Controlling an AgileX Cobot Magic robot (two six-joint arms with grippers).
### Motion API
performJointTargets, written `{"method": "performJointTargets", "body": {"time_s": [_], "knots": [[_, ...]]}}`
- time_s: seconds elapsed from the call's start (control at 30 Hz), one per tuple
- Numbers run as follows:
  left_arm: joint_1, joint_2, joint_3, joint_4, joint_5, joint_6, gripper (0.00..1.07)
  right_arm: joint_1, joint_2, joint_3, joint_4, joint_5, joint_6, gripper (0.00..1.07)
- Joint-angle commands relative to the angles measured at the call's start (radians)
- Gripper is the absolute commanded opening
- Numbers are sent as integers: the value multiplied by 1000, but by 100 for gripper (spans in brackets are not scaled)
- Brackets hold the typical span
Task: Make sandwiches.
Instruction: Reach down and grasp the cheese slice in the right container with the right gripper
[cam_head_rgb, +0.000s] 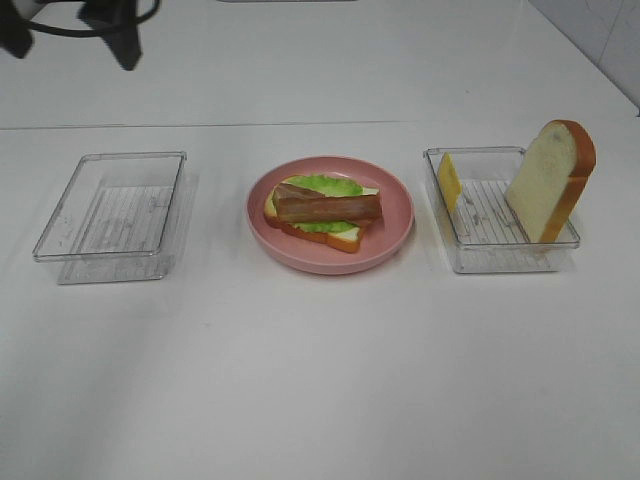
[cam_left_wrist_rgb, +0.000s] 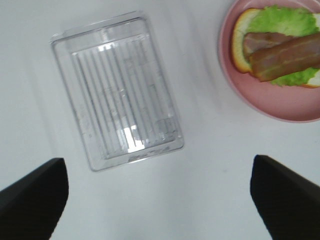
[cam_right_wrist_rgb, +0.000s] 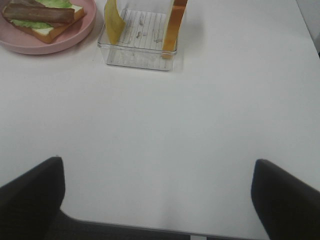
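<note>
White counter (cam_head_rgb: 320, 390): your plate (cam_head_rgb: 396, 216) has bread (cam_head_rgb: 341, 240), lettuce (cam_head_rgb: 325, 184), bacon (cam_head_rgb: 328, 205); cheese (cam_head_rgb: 450, 180), top slice (cam_head_rgb: 548, 180) unplaced; left end effector (cam_left_wrist_rgb: 158, 172), right end effector (cam_right_wrist_rgb: 159, 172) released.

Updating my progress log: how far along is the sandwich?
Done: bottom bread slice, lettuce and bacon strips are stacked on the pink plate. In hand: nothing; the left gripper and right gripper hang with fingers open. Left: the cheese slice and second bread slice, both standing in the right tray, still need adding.

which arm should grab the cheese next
Right, probably: the cheese slice and bread slice stand in the right tray, ahead of the open right gripper; the left tray is empty.
</note>
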Motion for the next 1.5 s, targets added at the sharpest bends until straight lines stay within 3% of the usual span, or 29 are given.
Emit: {"method": "performJointTargets", "body": {"time_s": [0.03, 0.07, 0.13, 0.33, 0.63, 1.07, 1.27, 1.33, 1.5], "knots": [[34, -78, 69, 7, 99, -11, 91, -4, -34, 1, 5, -2, 2, 99], [66, -145, 131, 7, 99, -12, 91, -4, -34, 1, 5, -2, 2, 99], [78, -171, 156, 7, 99, -12, 91, -4, -34, 1, 5, -2, 2, 99], [153, -394, 354, 7, 94, -17, 91, -4, -34, 1, 5, -2, 2, 99], [164, -712, 583, 2, 60, -42, 91, -4, -34, 1, 5, -2, 2, 99], [164, -1144, 892, -2, 54, -33, 91, -4, -34, 1, 5, -2, 2, 99], [164, -1358, 990, -2, 55, 4, 91, -4, -34, 1, 5, -2, 2, 99], [164, -1451, 1015, -12, 63, 58, 91, -4, -34, 1, 5, -2, 2, 99], [164, -1580, 1039, -54, 63, 129, 91, -4, -34, 1, 5, -2, 2, 99]]}}
